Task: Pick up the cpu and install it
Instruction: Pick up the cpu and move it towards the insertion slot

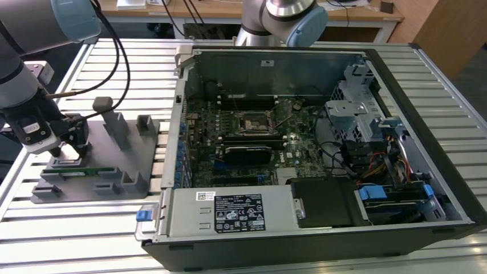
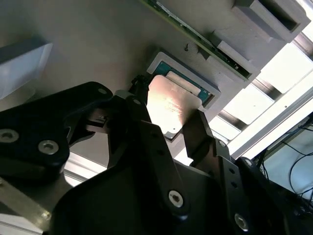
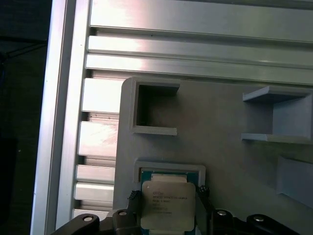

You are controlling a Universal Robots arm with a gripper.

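The cpu [image 3: 166, 208] is pinched by its thin edges in the end effector [image 3: 167, 195] in the fixture pocket [image 3: 168, 167]; it could be dropped through slippage.

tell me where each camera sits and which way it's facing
Exterior view: high off the arm, looking down on the computer case and grey fixture; arm at the exterior view's left.
First wrist view: on the wrist, straight down on the cpu; gripper shows.
Second wrist view: on the wrist, slanting past the gripper at the cpu.
Both wrist views share cpu and gripper.
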